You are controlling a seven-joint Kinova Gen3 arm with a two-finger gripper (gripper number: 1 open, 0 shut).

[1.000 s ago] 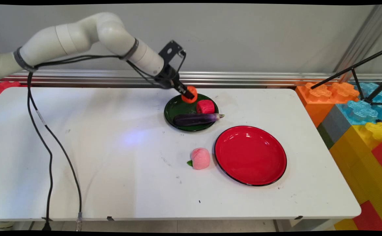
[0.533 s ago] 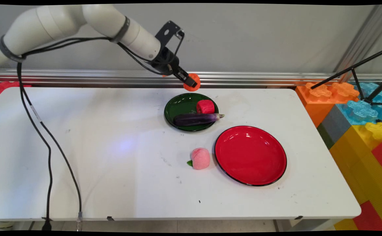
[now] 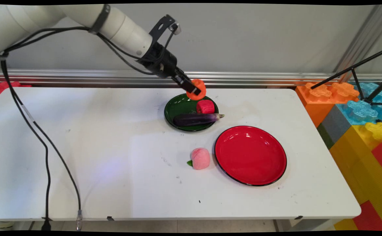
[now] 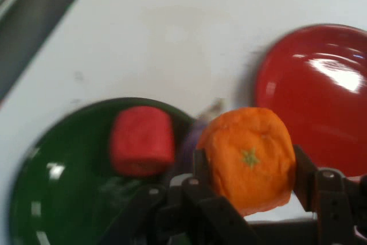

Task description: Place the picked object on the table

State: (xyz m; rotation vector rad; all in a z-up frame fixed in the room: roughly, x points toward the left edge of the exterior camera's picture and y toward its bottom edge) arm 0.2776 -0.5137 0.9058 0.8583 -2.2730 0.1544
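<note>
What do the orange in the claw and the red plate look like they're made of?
The orange, held in the claw, looks like soft, matte foam or plush: its skin is dull and faintly fuzzy, with no shine, though I can't tell which. The red plate looks like hard, glossy plastic or lacquer: bright highlights streak its surface and a thin dark rim edges it.

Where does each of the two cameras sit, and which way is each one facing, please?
Main view: fixed above the table's near side, looking down across it to the wall; shows the arm, cables and gripper entering from upper left.
Hand view: on the hand, looking along the gripper down at the table; its black linkage and fingers rise from the bottom edge.
Shared: the orange in the gripper, red block, green plate, red plate.
</note>
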